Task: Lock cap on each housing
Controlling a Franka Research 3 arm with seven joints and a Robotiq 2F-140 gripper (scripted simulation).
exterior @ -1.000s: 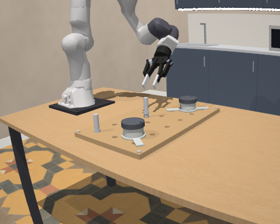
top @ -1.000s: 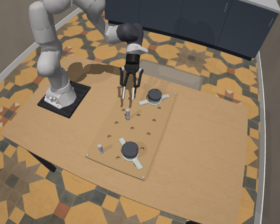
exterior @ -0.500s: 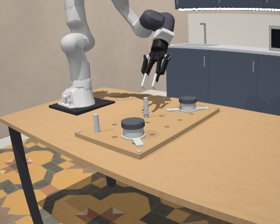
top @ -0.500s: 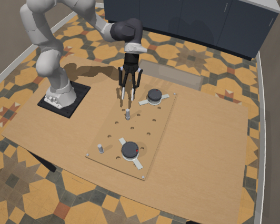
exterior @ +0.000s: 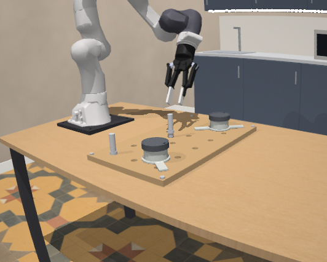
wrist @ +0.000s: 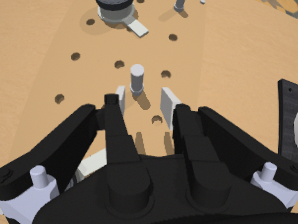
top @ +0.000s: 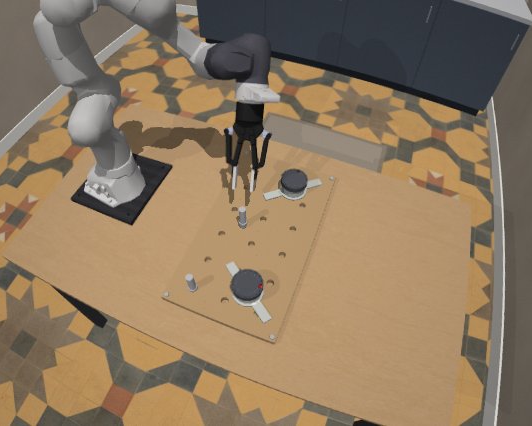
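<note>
The near housing [exterior: 155,155] [wrist: 117,15] stands upright on the board [top: 242,320] [exterior: 121,162]. Its dark cap [top: 247,284] [exterior: 155,144] sits on top, with a red dot at its right side in the top view. The far housing [exterior: 219,124] stands upright at the board's far end under a second dark cap [top: 294,180] [exterior: 219,116]; a faint red mark shows at that cap's back edge. My gripper [top: 244,189] [exterior: 174,103] [wrist: 143,97] is partly open and empty. It hangs above the board's far left side, left of the far housing, touching neither cap.
Two upright grey pegs stand on the board's left side: one peg [top: 242,217] [exterior: 170,123] [wrist: 137,77] just in front of my fingers, the other peg [top: 191,282] [exterior: 112,143] near the front left corner. Flat pale arms stick out from both housings.
</note>
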